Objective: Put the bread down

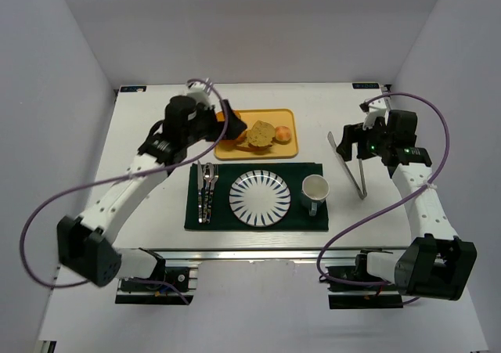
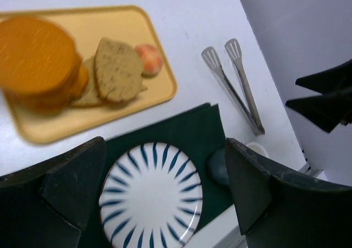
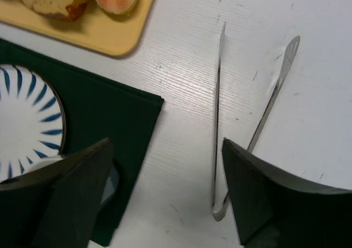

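The bread (image 2: 37,53) looks like a golden-orange slice, blurred, at the left end of the yellow tray (image 2: 47,128). In the top view my left gripper (image 1: 232,129) hangs over that end of the tray and hides most of the bread (image 1: 221,118). The left gripper (image 2: 165,196) is open with nothing between its fingers; its camera looks down past them at the striped plate (image 2: 151,198). To the right, my right gripper (image 1: 357,138) stands open and empty above the metal tongs (image 1: 354,167), seen close in the right wrist view as gripper (image 3: 165,198) over tongs (image 3: 219,121).
A greyish-brown slice (image 1: 260,132) and a small round peach-coloured piece (image 1: 282,135) also lie on the tray (image 1: 258,153). A dark green placemat (image 1: 305,220) carries the plate (image 1: 260,197), a white mug (image 1: 315,190) and cutlery (image 1: 206,190). White walls enclose the table.
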